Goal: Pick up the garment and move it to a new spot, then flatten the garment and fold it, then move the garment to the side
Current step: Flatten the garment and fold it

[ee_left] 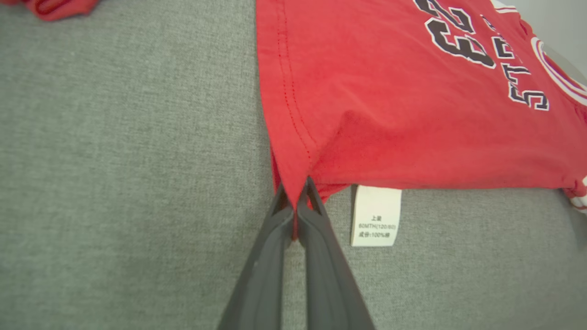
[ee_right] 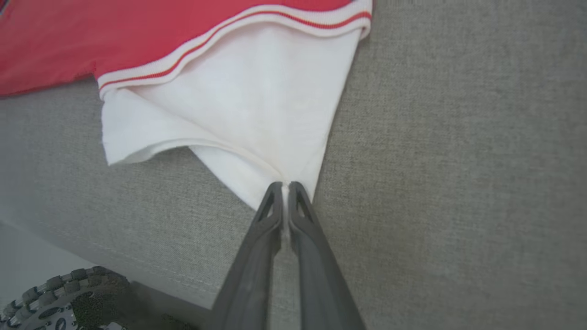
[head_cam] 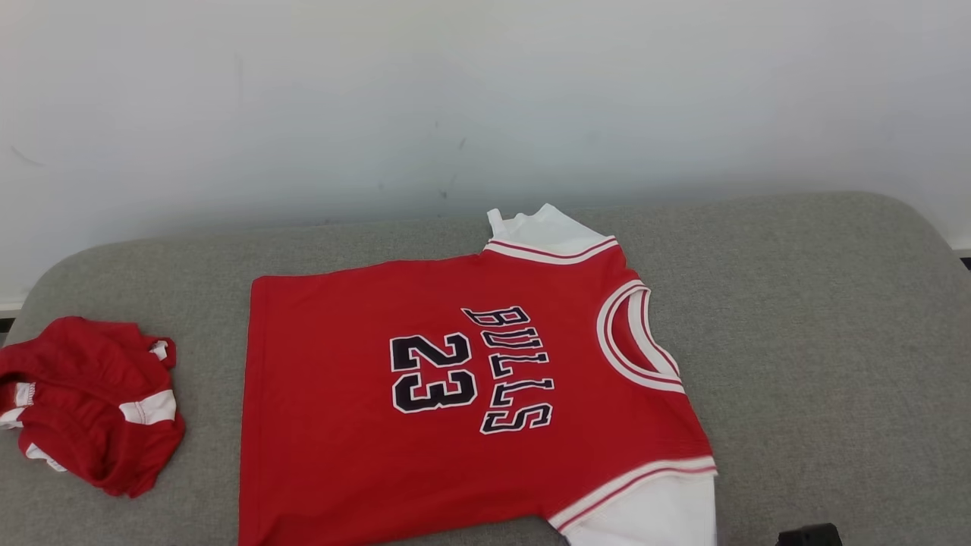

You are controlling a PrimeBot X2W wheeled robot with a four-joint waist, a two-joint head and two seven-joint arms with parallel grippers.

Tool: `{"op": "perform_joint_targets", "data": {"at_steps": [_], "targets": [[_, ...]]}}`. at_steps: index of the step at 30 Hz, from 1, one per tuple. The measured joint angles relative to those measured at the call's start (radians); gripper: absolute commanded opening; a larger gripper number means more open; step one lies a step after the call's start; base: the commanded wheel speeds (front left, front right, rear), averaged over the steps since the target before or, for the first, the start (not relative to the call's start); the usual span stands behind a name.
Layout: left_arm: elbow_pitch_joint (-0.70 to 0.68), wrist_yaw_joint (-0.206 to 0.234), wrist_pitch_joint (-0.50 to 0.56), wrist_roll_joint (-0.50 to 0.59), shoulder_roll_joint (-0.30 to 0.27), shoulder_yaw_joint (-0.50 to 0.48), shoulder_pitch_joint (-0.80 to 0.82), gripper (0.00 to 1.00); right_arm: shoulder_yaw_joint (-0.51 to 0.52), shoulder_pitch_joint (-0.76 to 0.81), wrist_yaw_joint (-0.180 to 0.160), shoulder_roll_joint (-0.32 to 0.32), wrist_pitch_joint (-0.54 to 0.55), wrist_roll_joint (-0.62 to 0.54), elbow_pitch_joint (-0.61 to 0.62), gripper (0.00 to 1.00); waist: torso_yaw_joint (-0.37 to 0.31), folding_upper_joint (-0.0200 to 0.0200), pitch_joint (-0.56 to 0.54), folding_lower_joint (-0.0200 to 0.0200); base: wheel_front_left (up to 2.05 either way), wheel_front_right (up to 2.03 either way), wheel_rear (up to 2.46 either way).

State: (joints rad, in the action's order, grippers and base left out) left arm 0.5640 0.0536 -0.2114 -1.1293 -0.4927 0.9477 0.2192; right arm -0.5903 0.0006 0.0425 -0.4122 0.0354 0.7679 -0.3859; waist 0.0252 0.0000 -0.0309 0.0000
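Grey cushion (head_cam: 819,318): fabric cover, rounded corners, flat top. Red shorts (head_cam: 91,402) w/ white trim: crumpled, lying on cushion at its left end. White wall (head_cam: 485,98): directly behind cushion, faint dark scuffs approx. above cushion centre.

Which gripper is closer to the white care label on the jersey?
Left. The left gripper pinches the jersey at its hem corner, right beside the care label; the right gripper pinches the white sleeve, farther along.

Red garment (head_cam: 341,425) with white sleeves, red-and-white striped trim and black, white-edged lettering; white label (ee_left: 375,215) beside dark grey fingers (ee_left: 316,261); grey woven bench (head_cam: 834,341); red-and-white bundle (head_cam: 91,402).
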Motion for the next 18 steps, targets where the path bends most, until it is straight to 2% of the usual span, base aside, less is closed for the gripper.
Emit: {"op": "perform_joint_targets", "data": {"at_steps": [1, 2, 3, 13, 18], "targets": [[0.001, 0.001, 0.0, 0.0, 0.001, 0.0, 0.0, 0.7, 0.008, 0.0, -0.001, 0.006, 0.0, 0.017, 0.003, 1.0, 0.0, 0.0, 0.0, 0.0, 0.0, 0.0, 0.0], [0.002, 0.003, 0.0, 0.0, 0.003, 0.0, 0.0, 0.97, 0.015, 0.0, -0.003, 0.012, 0.0, 0.031, 0.006, 1.0, 0.0, 0.0, 0.0, 0.0, 0.0, 0.0, 0.0], [0.003, 0.005, 0.0, 0.0, 0.004, -0.001, 0.0, 1.0, 0.021, 0.0, -0.003, 0.015, 0.0, 0.04, 0.01, 1.0, 0.001, 0.0, 0.0, 0.0, 0.0, 0.0, 0.0], [0.003, 0.008, 0.0, -0.006, 0.007, -0.013, 0.0, 1.0, 0.065, -0.001, -0.007, -0.012, 0.015, 0.077, 0.048, 1.0, 0.01, 0.0, -0.002, 0.0, 0.0, 0.0, 0.0], [-0.024, 0.018, -0.006, -0.005, -0.012, -0.021, -0.005, 1.0, 0.1, 0.013, -0.016, -0.033, 0.018, 0.108, 0.073, 1.0, 0.021, 0.0, -0.004, 0.0, 0.0, 0.0, 0.0]]}}
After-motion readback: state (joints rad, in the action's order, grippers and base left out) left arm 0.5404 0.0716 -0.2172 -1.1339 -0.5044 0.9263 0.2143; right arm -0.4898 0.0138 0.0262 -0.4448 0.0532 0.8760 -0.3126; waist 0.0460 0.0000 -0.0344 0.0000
